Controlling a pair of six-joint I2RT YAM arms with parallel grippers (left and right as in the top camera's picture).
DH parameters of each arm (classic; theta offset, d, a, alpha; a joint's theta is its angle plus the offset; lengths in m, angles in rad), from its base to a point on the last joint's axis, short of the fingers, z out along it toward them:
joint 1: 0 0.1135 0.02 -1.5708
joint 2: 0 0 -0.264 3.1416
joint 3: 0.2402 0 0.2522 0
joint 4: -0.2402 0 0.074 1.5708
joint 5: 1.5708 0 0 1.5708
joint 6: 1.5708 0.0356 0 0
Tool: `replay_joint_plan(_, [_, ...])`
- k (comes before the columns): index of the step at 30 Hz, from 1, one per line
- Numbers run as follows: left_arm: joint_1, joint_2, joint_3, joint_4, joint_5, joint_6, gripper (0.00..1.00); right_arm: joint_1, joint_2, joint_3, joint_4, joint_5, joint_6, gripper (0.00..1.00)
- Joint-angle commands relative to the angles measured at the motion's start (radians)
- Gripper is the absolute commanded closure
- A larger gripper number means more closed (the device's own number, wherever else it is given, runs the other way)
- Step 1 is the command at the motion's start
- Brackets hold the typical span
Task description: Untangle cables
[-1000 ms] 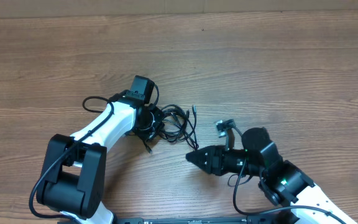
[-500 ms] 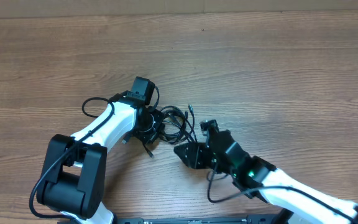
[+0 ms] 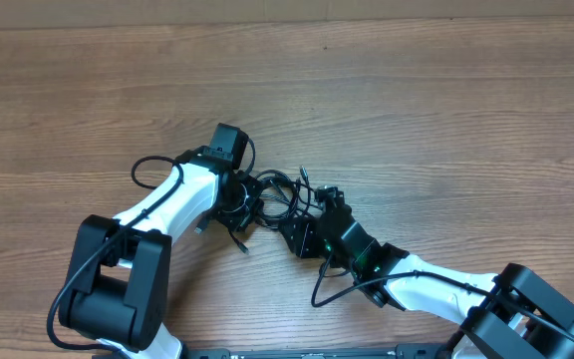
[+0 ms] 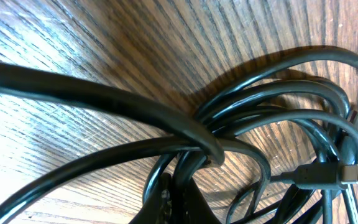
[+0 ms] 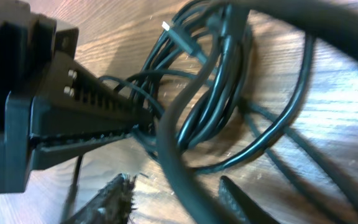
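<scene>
The cables (image 3: 279, 192) lie as one knotted bundle of thin black cords at the table's middle. In the left wrist view their loops (image 4: 272, 112) fan out to the right, with a small plug (image 4: 347, 173) at the right edge. My left gripper (image 3: 238, 203) sits at the bundle's left side, and its tips (image 4: 174, 177) are shut on cable strands. My right gripper (image 3: 289, 233) touches the bundle's lower right. It (image 5: 176, 180) stands open, and a blurred black cord (image 5: 185, 168) runs between its fingers. The left gripper's body (image 5: 36, 118) fills the left of the right wrist view.
The wooden table (image 3: 446, 110) extends around the bundle. A thicker black arm cable (image 3: 147, 165) loops beside the left arm. Another hangs below the right wrist (image 3: 332, 289). One loose plug end (image 3: 239, 242) lies just below the left gripper.
My right arm has swung left and forward, and its gripper has gone from right of the bundle to the bundle's lower right edge. The left arm and the bundle have stayed put.
</scene>
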Motion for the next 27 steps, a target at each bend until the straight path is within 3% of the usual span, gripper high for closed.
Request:
replay_joint_plan(1, [-0.007, -0.018, -0.004, -0.003, 0.014, -0.001, 0.95, 0.004, 0.003, 0.018, 0.010, 0.092, -0.009, 0.60])
replay_joint_plan(13, [-0.007, -0.018, -0.004, -0.002, 0.037, -0.002, 0.95, 0.004, 0.011, 0.018, 0.032, 0.092, -0.009, 0.66])
replay_joint_plan(21, [-0.007, -0.018, -0.004, 0.002, 0.063, -0.002, 0.95, 0.005, 0.117, 0.020, 0.180, 0.015, -0.005, 0.68])
replay_joint_plan(27, [-0.007, -0.018, -0.004, 0.002, 0.092, -0.005, 0.95, 0.005, 0.150, 0.025, 0.192, 0.012, 0.019, 0.80])
